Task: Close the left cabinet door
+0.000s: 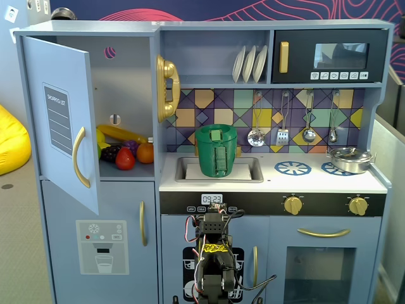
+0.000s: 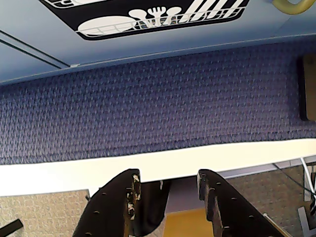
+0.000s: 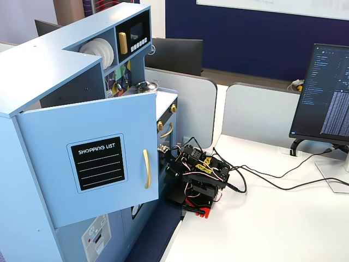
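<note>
The left cabinet door (image 1: 60, 120) is light blue with a black "SHOPPING LIST" panel and a curved gold handle (image 1: 77, 157). It stands swung wide open at the upper left of the toy kitchen. It also shows in a fixed view (image 3: 90, 164), sticking out toward the table. My arm (image 1: 215, 259) sits folded low in front of the kitchen's middle, well right of and below the door. In the wrist view my gripper (image 2: 168, 175) is open and empty, facing the blue mat (image 2: 148, 108) and the white table edge (image 2: 59, 173).
Toy fruit (image 1: 124, 152) lies inside the open cabinet. Below it is the ice-dispenser door (image 1: 101, 244). A green pot (image 1: 216, 150) sits in the sink. The dish-rack print door (image 2: 148, 19) is behind my arm. A monitor (image 3: 327, 93) and cables (image 3: 262, 183) are on the white table.
</note>
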Action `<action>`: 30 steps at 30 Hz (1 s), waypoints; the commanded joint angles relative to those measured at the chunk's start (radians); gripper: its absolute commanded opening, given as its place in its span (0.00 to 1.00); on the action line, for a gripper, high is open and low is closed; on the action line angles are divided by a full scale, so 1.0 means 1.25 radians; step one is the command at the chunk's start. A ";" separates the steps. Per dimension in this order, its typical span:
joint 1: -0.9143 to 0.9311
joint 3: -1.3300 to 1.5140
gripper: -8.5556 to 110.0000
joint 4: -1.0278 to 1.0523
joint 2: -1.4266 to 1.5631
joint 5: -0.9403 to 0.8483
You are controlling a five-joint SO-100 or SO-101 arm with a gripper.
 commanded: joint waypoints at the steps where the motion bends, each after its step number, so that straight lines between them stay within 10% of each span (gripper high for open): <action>1: -0.018 0.045 0.07 0.099 -0.005 0.018; 13: -0.106 0.044 0.07 0.098 -0.006 0.027; 23: -0.697 -0.191 0.07 -0.207 -0.126 0.088; 30: -1.066 -0.263 0.07 -0.509 -0.113 -0.124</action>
